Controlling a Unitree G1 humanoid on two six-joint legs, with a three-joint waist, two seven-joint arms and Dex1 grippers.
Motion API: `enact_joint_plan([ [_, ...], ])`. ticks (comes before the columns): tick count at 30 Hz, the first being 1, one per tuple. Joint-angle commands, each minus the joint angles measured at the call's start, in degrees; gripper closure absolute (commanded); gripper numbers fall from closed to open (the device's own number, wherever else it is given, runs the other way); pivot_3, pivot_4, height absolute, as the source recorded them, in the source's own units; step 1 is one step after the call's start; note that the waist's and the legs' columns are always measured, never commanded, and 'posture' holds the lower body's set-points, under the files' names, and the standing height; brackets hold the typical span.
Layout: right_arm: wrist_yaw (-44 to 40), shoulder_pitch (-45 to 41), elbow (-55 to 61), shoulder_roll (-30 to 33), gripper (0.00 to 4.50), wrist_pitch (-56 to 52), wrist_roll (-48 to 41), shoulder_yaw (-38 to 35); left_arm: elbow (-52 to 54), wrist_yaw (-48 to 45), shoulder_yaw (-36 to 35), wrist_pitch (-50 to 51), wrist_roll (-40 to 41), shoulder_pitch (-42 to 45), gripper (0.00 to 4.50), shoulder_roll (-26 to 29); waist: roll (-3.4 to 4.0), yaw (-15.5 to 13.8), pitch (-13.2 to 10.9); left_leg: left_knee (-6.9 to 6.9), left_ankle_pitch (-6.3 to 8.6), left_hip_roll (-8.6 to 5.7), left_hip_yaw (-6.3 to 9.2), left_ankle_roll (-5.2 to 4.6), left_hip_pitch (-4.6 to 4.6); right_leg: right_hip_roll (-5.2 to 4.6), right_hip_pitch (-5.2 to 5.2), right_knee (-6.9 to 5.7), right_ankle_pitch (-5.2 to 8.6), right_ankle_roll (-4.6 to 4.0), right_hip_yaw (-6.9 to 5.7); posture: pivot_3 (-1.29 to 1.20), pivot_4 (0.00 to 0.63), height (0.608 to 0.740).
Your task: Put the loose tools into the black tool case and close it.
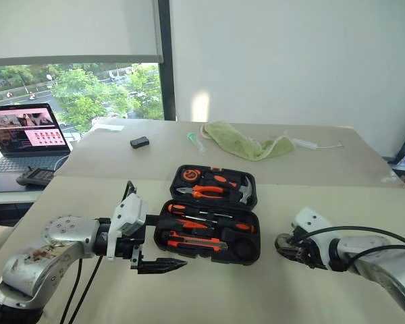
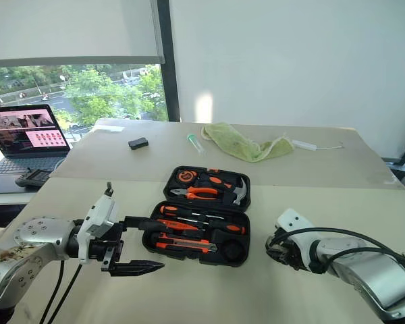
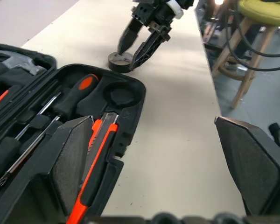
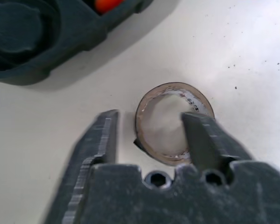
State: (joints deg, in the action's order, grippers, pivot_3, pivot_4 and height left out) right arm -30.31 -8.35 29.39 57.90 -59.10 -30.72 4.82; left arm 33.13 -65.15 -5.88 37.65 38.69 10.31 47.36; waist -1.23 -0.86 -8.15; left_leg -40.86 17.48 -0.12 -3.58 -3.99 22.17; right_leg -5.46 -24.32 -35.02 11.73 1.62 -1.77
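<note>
The black tool case lies open in the middle of the table. In its moulded slots sit two black-and-orange screwdrivers and the utility knife; the round slot is empty. The small black tape roll lies flat on the table to the right of the case. My right gripper points down over it, one finger inside the ring and the other outside, with gaps to the wall. My left gripper hangs wide open and empty at the case's left front corner.
Pliers and a hammer sit in the case's lid half. A laptop stands at the far left, with a small black box and a green cloth on the far table. A stool stands beyond the table's near edge.
</note>
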Motion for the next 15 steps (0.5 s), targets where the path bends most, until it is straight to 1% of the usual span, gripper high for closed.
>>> enact_joint_plan([
  [1, -2.6, -1.7, -0.9, 0.9, 3.81, 1.6, 2.6, 1.0, 1.9, 2.1, -1.5, -0.4, 1.4, -0.8, 0.0, 0.1, 0.0, 0.0, 0.0, 0.0, 0.0, 0.0, 0.0, 0.0, -0.01, 0.0, 0.01, 0.0, 0.0, 0.0, 0.0, 0.0, 0.15, 0.74],
  [2, -3.3, -2.0, -0.9, 1.0, 4.04, 1.6, 2.6, 0.8, 1.9, 2.6, -1.5, -0.3, 1.6, -0.9, 0.0, 0.0, 0.01, 0.0, 0.0, 0.0, 0.0, 0.0, 0.0, 0.0, 0.0, 0.01, 0.0, 0.0, 0.0, 0.0, -0.01, 0.0, 0.15, 0.74],
  [3, -4.1, -2.2, -0.8, 1.2, 4.43, 1.8, 2.8, 0.7, 1.8, 3.0, -1.5, -0.3, 1.8, -1.0, 0.0, -0.1, 0.01, 0.1, 0.0, 0.0, 0.0, 0.0, 0.0, 0.0, 0.0, 0.01, 0.0, 0.0, 0.0, 0.01, -0.01, 0.0, 0.15, 0.74],
  [7, -7.7, -3.9, 2.7, 2.0, 4.43, 1.4, 1.0, -1.8, 1.6, 4.5, -1.6, -0.4, 2.3, -1.7, 0.0, 0.1, 0.02, 0.1, 0.0, 0.0, 0.0, 0.01, 0.0, 0.0, -0.01, 0.01, 0.0, -0.01, -0.01, 0.01, -0.01, 0.0, 0.15, 0.74],
  [9, -9.9, -7.2, 6.2, 1.0, 4.43, -1.8, -3.8, -3.1, 1.1, 4.7, -1.7, -1.0, 1.8, -2.3, 0.0, 0.5, 0.06, 0.1, 0.0, 0.0, -0.01, 0.02, 0.01, 0.01, -0.01, 0.01, 0.0, -0.01, -0.01, 0.02, -0.01, 0.0, 0.15, 0.74],
  [11, -11.3, -11.6, 8.9, -0.8, 4.43, -5.8, -8.9, -2.8, 0.4, 4.9, -2.1, -1.1, 1.8, -2.8, 0.0, 0.8, 0.11, 0.5, -0.1, 0.0, -0.01, 0.04, 0.01, 0.03, -0.01, 0.03, -0.03, -0.02, -0.03, 0.0, 0.01, 0.0, 0.15, 0.74],
  [12, -11.3, -13.4, 9.4, -1.6, 4.43, -7.4, -10.1, -2.0, 0.1, 4.8, -2.1, -1.1, 1.8, -2.9, 0.0, 1.0, 0.12, 0.5, -0.1, 0.02, -0.02, 0.07, 0.02, 0.04, -0.04, 0.06, -0.04, -0.02, -0.05, -0.03, 0.04, 0.0, 0.15, 0.74],
  [15, -9.1, -20.0, 8.1, -5.8, 4.43, -11.5, -8.6, 5.5, -0.9, 3.9, -1.8, -2.5, 0.7, -3.4, 0.0, 1.6, 0.1, 0.4, -0.1, 0.05, -0.04, 0.1, 0.11, 0.08, -0.08, 0.09, 0.01, -0.02, -0.05, -0.06, -0.06, 0.0, 0.15, 0.74],
])
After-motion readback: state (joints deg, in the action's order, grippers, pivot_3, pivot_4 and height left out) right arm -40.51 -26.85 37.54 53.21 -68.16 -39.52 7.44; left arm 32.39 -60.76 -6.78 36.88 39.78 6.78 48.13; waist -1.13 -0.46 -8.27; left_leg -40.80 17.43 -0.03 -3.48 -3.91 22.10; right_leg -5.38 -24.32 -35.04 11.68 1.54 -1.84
